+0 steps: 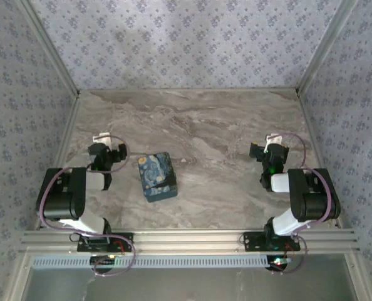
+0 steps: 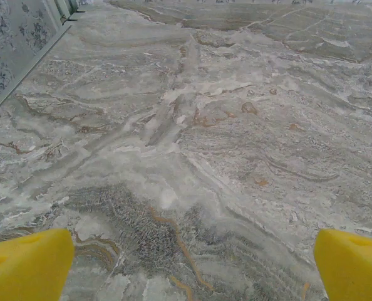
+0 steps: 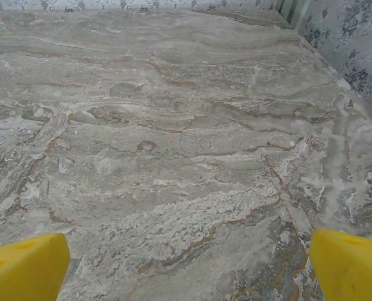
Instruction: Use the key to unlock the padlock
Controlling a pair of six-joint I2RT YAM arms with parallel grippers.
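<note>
My left end effector [image 1: 108, 149] sits just left of the starry box [image 1: 156, 176], and my right end effector [image 1: 268, 149] is far to its right. Both are wide apart and hold nothing. I can't tell where the padlock is. I'd look by the box first, slowly.

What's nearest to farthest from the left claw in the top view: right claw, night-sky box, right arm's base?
1. Night-sky box, just right of the left claw.
2. Right claw, across the table.
3. Right arm's base, near right edge.
</note>
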